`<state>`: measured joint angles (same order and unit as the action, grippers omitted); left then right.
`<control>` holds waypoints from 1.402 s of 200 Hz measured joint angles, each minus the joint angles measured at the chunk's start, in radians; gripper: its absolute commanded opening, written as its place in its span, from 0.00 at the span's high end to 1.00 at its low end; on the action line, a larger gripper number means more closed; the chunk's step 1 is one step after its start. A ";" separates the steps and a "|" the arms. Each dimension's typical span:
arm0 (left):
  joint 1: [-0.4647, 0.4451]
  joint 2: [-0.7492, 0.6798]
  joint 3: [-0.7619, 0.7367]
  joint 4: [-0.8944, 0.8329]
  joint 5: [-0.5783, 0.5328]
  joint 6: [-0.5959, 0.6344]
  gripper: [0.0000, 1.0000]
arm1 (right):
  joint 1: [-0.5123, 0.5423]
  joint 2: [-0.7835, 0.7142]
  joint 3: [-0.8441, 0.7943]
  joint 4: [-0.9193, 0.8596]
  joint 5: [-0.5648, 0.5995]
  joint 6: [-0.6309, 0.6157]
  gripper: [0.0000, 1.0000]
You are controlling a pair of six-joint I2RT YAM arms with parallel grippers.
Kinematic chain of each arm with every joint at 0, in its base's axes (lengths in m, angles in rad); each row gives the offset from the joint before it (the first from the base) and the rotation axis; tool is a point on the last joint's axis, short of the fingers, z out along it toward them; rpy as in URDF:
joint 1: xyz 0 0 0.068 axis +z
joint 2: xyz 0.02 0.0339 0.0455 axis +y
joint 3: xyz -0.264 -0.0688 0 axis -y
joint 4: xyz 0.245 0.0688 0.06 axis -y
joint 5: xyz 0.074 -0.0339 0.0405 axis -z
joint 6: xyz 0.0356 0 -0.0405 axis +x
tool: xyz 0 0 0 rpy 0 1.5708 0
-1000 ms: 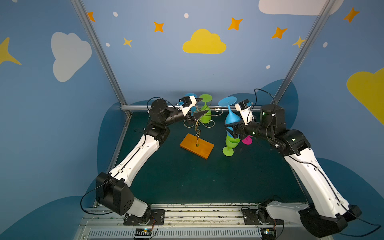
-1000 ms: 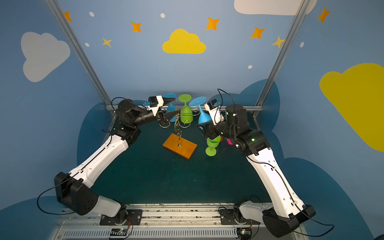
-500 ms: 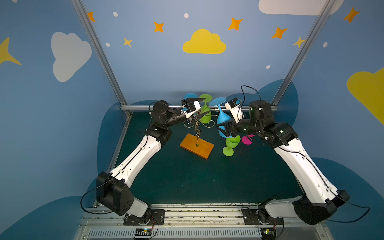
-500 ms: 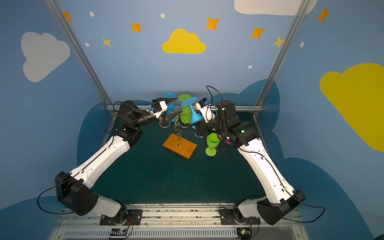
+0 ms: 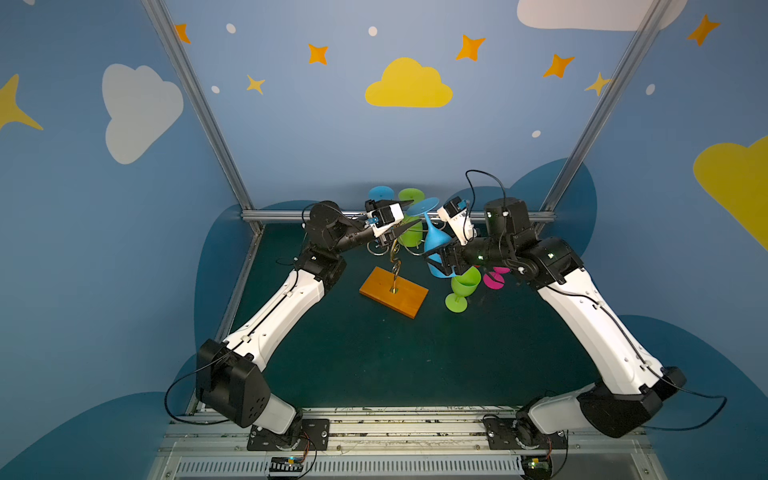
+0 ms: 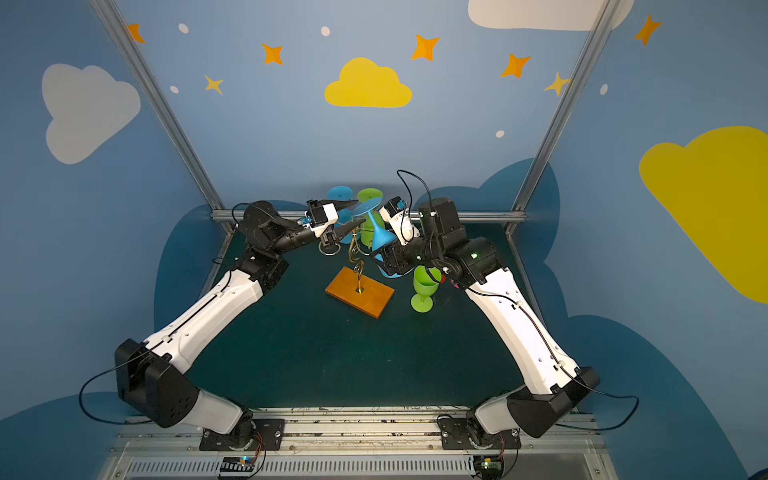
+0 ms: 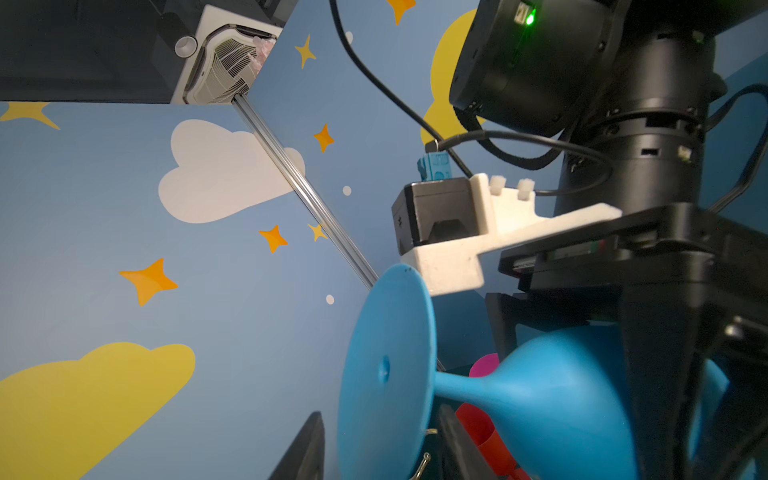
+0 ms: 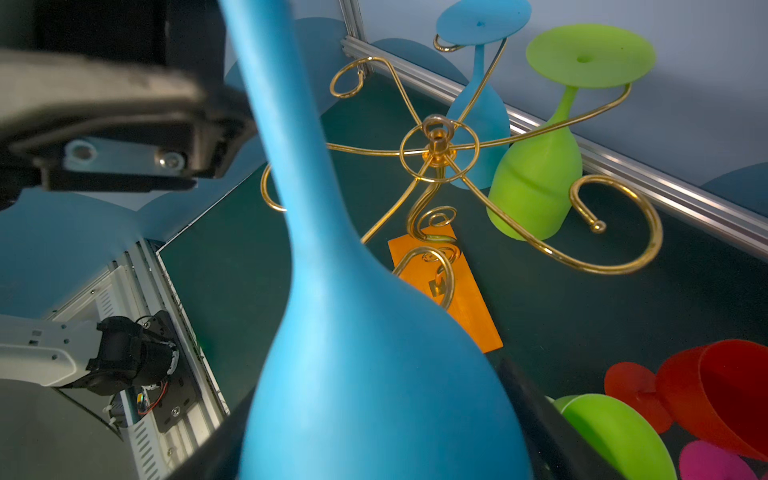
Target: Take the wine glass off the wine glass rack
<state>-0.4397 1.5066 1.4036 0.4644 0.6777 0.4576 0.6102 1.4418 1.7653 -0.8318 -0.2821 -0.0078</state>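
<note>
We stand at the near edge of the worktop (image 5: 374, 365), arms reaching away from us. At centre sits the wine glass rack (image 5: 394, 291) on its orange base. At about two o'clock from it, an upright green glass (image 5: 461, 289) and a pink one (image 5: 494, 277) rest on the worktop. Just beyond, our right gripper (image 5: 440, 259) clasps the bowl of the blue wine glass (image 5: 434, 241), inverted and tilted. A second ago it hung further right; it has swung in towards the rack top. Our left gripper (image 5: 405, 216), at eleven o'clock, has narrowed, jaws either side of the glass's foot, not yet gripping. We judge this a handover. Furthest back, another blue glass (image 8: 482, 104) and a green glass (image 8: 540, 166) still hang.
</note>
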 measured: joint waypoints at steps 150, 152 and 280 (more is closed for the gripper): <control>-0.003 0.000 0.000 -0.009 -0.027 0.051 0.97 | 0.003 0.029 0.032 -0.021 -0.006 0.019 0.55; -0.003 0.000 0.000 -0.009 -0.028 0.056 0.97 | 0.003 0.029 0.032 -0.021 -0.007 0.020 0.51; -0.009 -0.029 -0.041 -0.081 -0.232 -0.145 0.97 | -0.143 -0.232 -0.249 0.388 -0.197 0.088 0.18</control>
<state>-0.4484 1.4776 1.3628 0.3836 0.4458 0.3126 0.4675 1.2102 1.5162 -0.4435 -0.4793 0.0799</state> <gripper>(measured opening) 0.050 0.822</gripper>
